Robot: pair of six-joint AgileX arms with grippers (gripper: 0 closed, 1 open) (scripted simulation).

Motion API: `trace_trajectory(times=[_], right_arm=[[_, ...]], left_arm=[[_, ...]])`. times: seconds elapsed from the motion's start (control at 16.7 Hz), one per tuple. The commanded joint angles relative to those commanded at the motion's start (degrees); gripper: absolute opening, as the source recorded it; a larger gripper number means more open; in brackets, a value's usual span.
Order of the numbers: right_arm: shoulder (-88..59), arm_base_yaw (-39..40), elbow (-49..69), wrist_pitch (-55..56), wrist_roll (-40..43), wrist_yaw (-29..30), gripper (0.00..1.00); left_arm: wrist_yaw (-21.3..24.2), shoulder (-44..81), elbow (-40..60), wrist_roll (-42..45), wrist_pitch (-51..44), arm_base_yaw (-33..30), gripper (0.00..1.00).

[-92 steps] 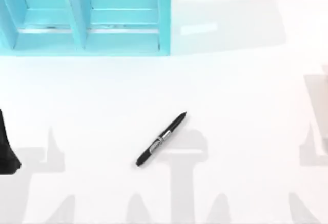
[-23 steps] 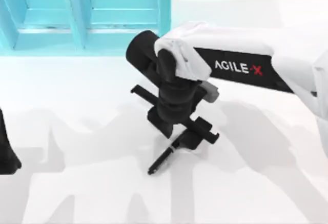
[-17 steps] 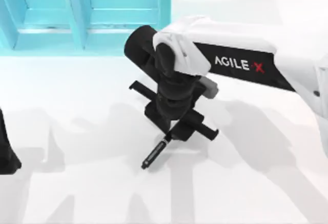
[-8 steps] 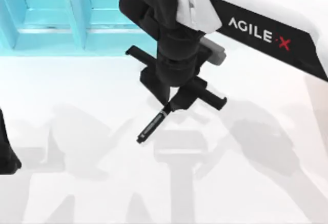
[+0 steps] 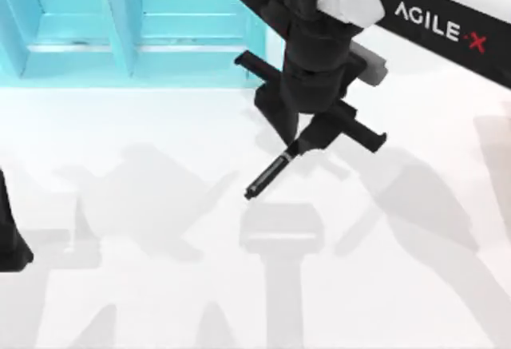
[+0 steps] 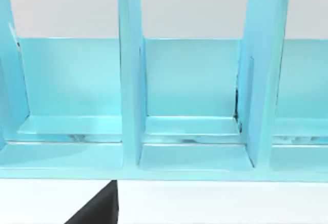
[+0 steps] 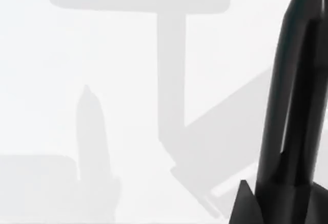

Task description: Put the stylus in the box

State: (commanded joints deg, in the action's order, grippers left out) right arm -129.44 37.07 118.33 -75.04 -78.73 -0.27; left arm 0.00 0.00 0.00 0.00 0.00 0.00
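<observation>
Right claw (image 5: 297, 146) clenched on the stylus (image 5: 266, 177), lifted above the table (image 5: 144, 285), near the blue box (image 5: 128, 29)

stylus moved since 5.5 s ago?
Yes. The stylus, held by the right gripper, is now lifted and nearer the blue box.

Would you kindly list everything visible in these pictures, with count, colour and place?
stylus: one, black, held at its upper end by the right gripper, slanting down toward the top view's left, above the table's middle.
box: one, light blue, with upright dividers forming compartments, at the table's far left.
table: one, white, crossed by grey shadows.
right gripper: one, black, on a white arm lettered AGILE-X, shut on the stylus just right of the box.
left arm: one, black, parked at the top view's left edge.
</observation>
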Motion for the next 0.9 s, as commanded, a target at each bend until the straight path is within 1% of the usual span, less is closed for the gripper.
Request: trace_trajectory(times=[0.12,0.24,0.66,0.78,0.9], right_arm=[[1.65,-6.36,-2.02,0.24,2.24,-0.38,0.0],[3.57,-14.77,-4.59,0.47,4.97,-0.77,0.0],[11.92,-52.44,-15.85,1.53,16.57,-1.77,0.0],[14.41,-61.51,-18.79,2.04,19.75,-2.13,0.0],[16.63,-68.31,-21.19,2.57,22.44,-2.62,0.0]], left_arm=[[0.0,0.0,0.0,0.0,0.0,0.0,1.0],[0.0,0.0,0.0,0.0,0.0,0.0,1.0],[0.0,0.0,0.0,0.0,0.0,0.0,1.0],[0.0,0.0,0.0,0.0,0.0,0.0,1.0],[0.0,0.0,0.0,0.0,0.0,0.0,1.0]])
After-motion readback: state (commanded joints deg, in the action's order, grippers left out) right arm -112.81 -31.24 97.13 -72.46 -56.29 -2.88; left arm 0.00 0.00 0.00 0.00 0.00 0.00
